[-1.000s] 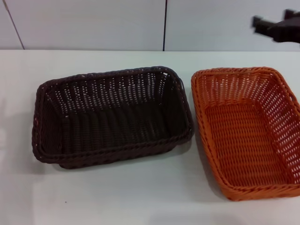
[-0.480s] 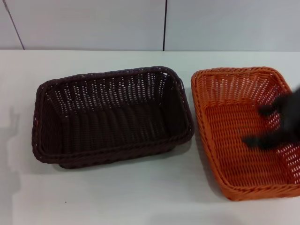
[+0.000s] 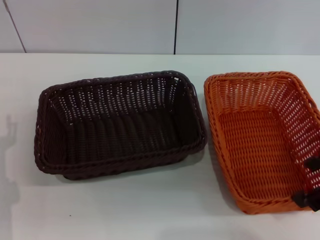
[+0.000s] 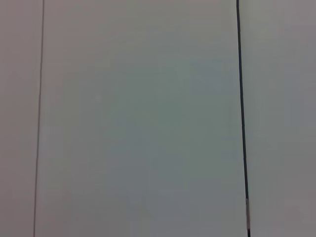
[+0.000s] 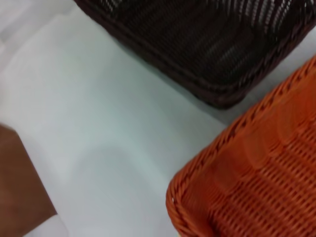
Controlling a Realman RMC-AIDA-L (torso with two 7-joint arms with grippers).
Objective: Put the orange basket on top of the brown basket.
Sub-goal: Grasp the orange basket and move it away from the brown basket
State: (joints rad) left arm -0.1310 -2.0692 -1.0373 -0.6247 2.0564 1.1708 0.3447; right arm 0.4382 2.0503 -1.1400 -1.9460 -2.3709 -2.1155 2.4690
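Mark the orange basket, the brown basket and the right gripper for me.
orange basket [image 3: 255, 145], head view, woven floor.
brown basket [image 3: 120, 132], head view, inside floor.
right gripper [image 3: 311, 182], head view, dark part at the orange basket's near right corner.

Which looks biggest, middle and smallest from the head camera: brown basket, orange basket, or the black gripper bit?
1. Brown basket, largest.
2. Orange basket, a bit smaller, though its right side runs out of view, so this is unsure.
3. Right gripper, only a sliver showing at the edge.

Bright orange basket [image 3: 257, 137] in open weave with braided rim; brown basket [image 3: 117, 122] near-black dark brown, same woven pattern; both on a plain white table [image 3: 125, 210]; pale grey wall [image 3: 100, 25] with dark seams.
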